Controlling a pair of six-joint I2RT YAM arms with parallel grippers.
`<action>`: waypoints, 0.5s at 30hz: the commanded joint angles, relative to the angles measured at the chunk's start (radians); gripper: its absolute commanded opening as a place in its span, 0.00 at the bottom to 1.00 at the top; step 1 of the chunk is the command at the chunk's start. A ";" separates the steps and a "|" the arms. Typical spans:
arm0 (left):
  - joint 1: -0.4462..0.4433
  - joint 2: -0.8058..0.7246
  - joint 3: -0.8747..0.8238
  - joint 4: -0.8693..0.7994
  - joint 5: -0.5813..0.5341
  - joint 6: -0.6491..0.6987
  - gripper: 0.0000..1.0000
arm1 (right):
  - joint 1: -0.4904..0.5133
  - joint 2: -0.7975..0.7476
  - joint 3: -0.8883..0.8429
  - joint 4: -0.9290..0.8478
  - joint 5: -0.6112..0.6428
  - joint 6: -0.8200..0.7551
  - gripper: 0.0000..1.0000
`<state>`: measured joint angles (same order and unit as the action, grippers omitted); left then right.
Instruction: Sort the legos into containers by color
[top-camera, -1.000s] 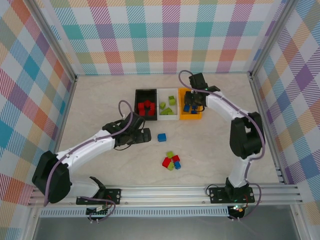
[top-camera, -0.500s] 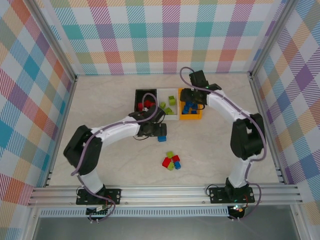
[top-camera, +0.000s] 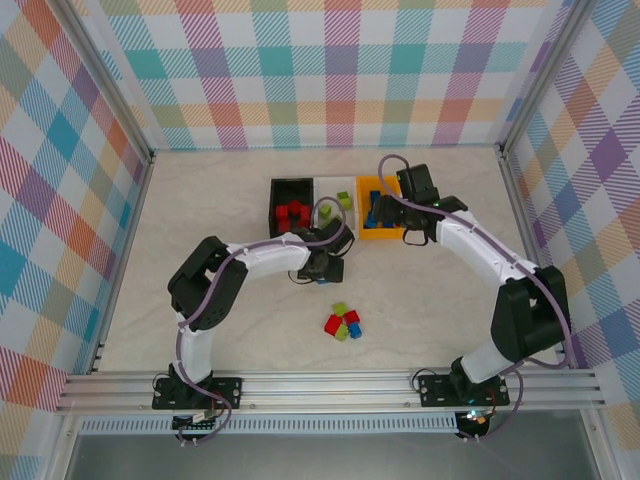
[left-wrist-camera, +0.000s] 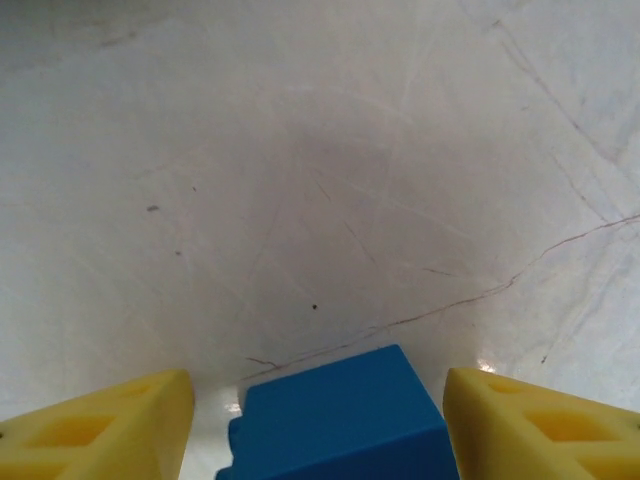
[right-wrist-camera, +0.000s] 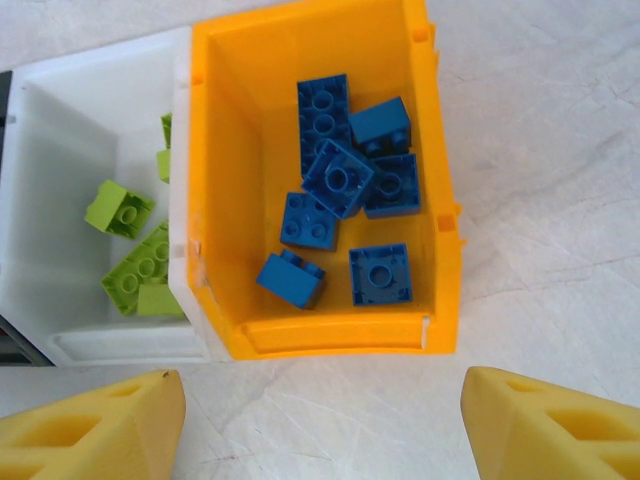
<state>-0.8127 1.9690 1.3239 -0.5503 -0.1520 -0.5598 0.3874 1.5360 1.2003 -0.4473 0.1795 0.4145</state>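
A blue lego (left-wrist-camera: 340, 420) lies on the table between the yellow fingers of my left gripper (left-wrist-camera: 318, 425), with a thin gap on each side; the jaws stand open around it. From above, the left gripper (top-camera: 328, 267) is just in front of the white container (top-camera: 322, 236). My right gripper (right-wrist-camera: 322, 400) hangs open and empty over the orange container (right-wrist-camera: 330, 335), which holds several blue legos (right-wrist-camera: 338, 178). Lime green legos (right-wrist-camera: 140, 265) lie in the white container (right-wrist-camera: 60, 150). Red legos (top-camera: 292, 214) fill the black container (top-camera: 274, 205).
A small heap of loose legos, red (top-camera: 333, 323), lime green (top-camera: 341, 309) and blue (top-camera: 356, 331), lies on the table nearer the arm bases. Metal frame rails and checked walls close in the table on all sides.
My left arm has swung right to the blue lego and its jaws have narrowed around it. My right gripper has opened and pulled back over the orange container toward its near right side.
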 joint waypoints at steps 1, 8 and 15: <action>-0.011 -0.010 -0.007 -0.023 -0.015 -0.021 0.58 | 0.007 -0.049 -0.007 0.033 0.028 0.025 0.73; -0.013 -0.026 0.056 -0.039 -0.038 -0.047 0.48 | 0.007 -0.115 -0.065 0.039 0.093 0.077 0.73; -0.013 0.033 0.319 -0.041 -0.033 -0.042 0.47 | 0.002 -0.265 -0.222 0.063 0.190 0.178 0.73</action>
<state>-0.8162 1.9781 1.5379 -0.5991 -0.1692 -0.5900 0.3874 1.3262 1.0180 -0.4072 0.3084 0.5289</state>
